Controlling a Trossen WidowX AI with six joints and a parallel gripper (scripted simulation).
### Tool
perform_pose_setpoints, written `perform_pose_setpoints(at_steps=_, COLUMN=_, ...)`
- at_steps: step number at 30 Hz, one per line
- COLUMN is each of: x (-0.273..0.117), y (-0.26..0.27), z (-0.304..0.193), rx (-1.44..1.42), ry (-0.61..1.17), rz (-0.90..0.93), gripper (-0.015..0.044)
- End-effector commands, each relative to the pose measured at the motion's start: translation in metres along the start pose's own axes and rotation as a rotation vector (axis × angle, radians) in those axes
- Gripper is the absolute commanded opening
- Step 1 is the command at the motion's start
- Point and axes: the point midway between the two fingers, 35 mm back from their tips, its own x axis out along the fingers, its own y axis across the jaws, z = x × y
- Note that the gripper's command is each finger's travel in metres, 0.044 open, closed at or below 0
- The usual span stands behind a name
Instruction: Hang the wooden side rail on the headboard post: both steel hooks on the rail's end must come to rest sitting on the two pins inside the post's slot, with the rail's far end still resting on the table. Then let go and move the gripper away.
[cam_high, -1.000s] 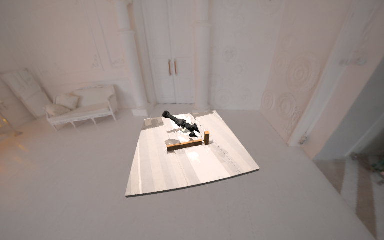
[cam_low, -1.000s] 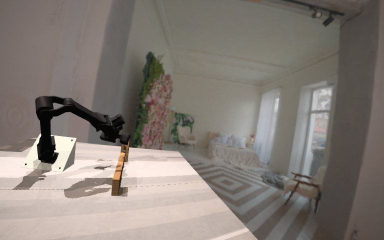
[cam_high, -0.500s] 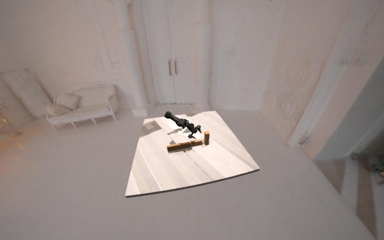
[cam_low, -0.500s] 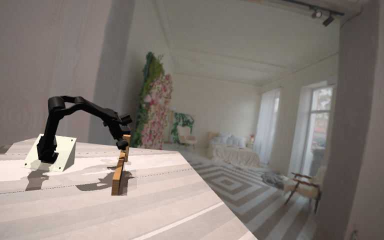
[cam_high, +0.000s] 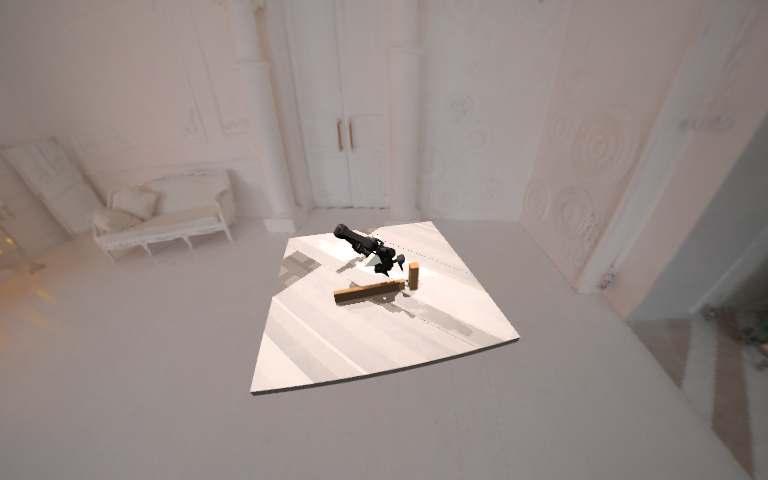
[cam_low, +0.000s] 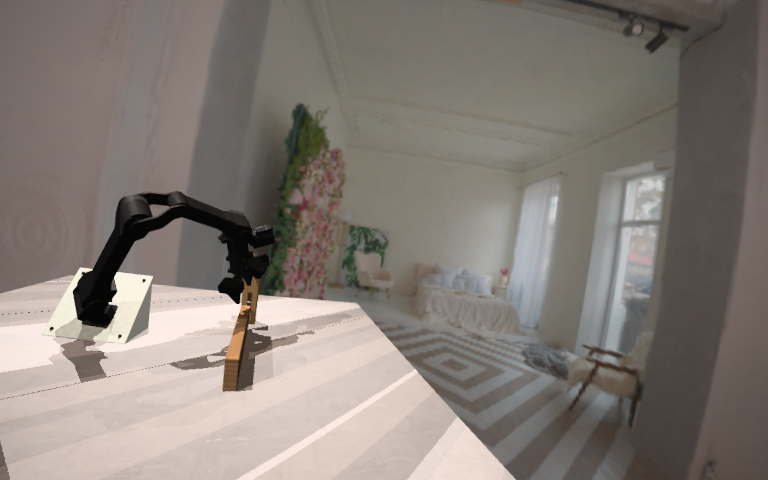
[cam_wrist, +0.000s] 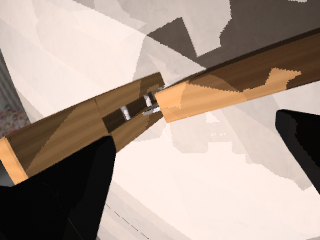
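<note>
The wooden side rail (cam_high: 370, 290) (cam_low: 235, 350) (cam_wrist: 225, 95) stands on its narrow edge, its far end on the table. Its other end is close to the upright headboard post (cam_high: 413, 277) (cam_low: 253, 310) (cam_wrist: 65, 132). In the wrist view two pale pins show in the post's slot. The steel hooks (cam_wrist: 152, 110) at the rail's end reach toward the slot's lower end; whether they sit on the pins I cannot tell. My gripper (cam_high: 394, 268) (cam_low: 244, 281) (cam_wrist: 195, 131) is open and empty, above the rail's hook end and beside the post, with one fingertip overlapping the post in the wrist view.
The table (cam_high: 339, 345) (cam_low: 351, 418) carries striped shadows. The arm's pale wedge-shaped base mount (cam_high: 372, 260) (cam_low: 135, 297) stands behind the rail in the top view. The table's front edge lies beyond the rail. Room furniture is far away.
</note>
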Motion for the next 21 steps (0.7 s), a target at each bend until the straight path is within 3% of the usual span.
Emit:
perform_pose_setpoints(at_steps=1, x=-0.014, y=-0.004, z=0.014, rx=0.699, ry=-0.058, rz=-0.256, gripper=0.044)
perform_pose_setpoints(at_steps=14, x=-0.028, y=-0.012, z=0.022, rx=1.218, ry=-0.249, rz=-0.407, gripper=0.044)
perform_pose_setpoints(at_steps=21, x=-0.03, y=-0.012, z=0.022, rx=1.268, ry=-0.273, rz=-0.415, gripper=0.044)
